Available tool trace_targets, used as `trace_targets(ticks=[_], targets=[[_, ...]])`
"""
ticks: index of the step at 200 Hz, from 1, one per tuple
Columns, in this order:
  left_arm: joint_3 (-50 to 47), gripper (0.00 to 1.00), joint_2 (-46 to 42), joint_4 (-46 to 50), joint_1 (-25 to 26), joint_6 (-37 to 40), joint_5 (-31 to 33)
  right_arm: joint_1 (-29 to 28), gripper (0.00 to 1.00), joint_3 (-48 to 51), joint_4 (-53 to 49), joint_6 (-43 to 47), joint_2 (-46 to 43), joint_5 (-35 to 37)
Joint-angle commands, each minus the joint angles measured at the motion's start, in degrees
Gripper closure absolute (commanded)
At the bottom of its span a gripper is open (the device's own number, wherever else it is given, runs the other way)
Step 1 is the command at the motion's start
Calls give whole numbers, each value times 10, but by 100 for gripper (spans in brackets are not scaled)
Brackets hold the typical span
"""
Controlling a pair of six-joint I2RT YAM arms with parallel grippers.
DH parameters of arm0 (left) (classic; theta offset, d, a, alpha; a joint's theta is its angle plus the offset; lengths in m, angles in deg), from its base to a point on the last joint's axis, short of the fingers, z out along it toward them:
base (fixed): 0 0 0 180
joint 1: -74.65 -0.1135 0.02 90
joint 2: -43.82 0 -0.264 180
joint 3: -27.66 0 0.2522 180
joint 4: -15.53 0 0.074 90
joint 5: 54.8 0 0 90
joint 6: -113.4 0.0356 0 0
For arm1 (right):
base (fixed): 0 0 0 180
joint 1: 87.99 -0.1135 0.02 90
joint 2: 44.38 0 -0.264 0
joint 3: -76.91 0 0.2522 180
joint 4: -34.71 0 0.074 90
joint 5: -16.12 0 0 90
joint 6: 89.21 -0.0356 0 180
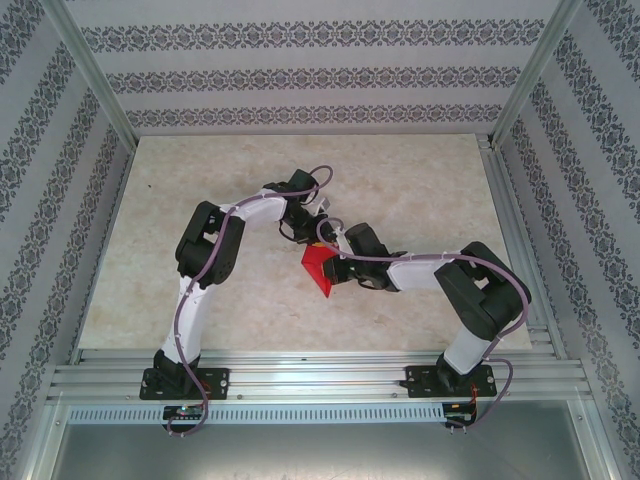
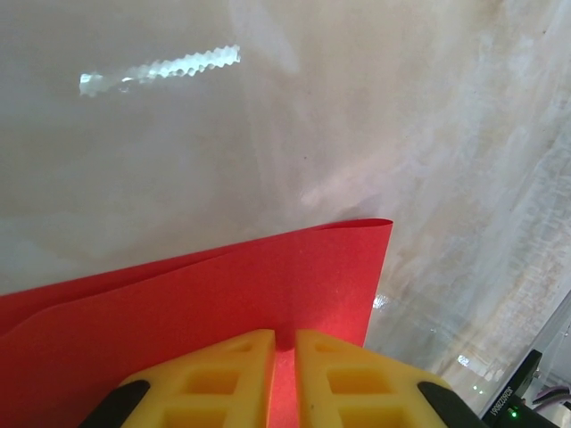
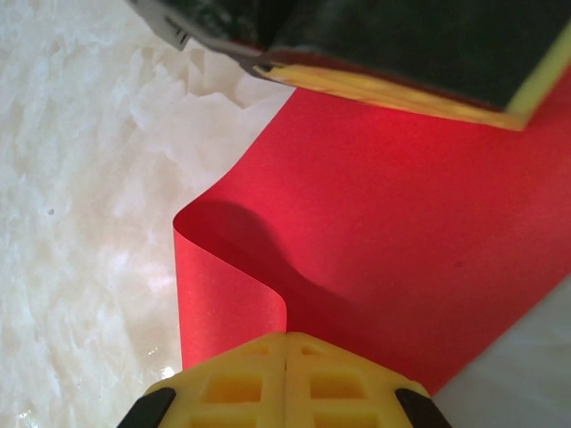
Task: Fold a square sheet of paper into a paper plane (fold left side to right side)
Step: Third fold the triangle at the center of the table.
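— Where is the paper?
— I see the red paper (image 1: 322, 268) at the middle of the surface (image 1: 420, 180), between my two arms. It is bent into a loose curl, not lying flat.
— And the pincers?
— My left pincer (image 2: 285, 343) is narrow, slightly open over the paper's far side. My right pincer (image 3: 286, 343) is closed tight on a rolled-over edge.

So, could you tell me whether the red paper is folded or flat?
Folded over, uncreased: the red paper curls onto itself, two layers showing by the left fingers.
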Motion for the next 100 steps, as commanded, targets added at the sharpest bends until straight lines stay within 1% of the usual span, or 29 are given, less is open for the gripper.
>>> trace_targets(ticks=[1, 59, 100], targets=[[-19, 86, 16, 29, 6, 18, 31, 10, 100, 4, 0, -8, -16, 5], [-21, 86, 18, 32, 8, 20, 39, 19, 100, 13, 2, -13, -26, 6], [-22, 86, 18, 31, 9, 20, 42, 17, 100, 41, 23, -27, -36, 13]])
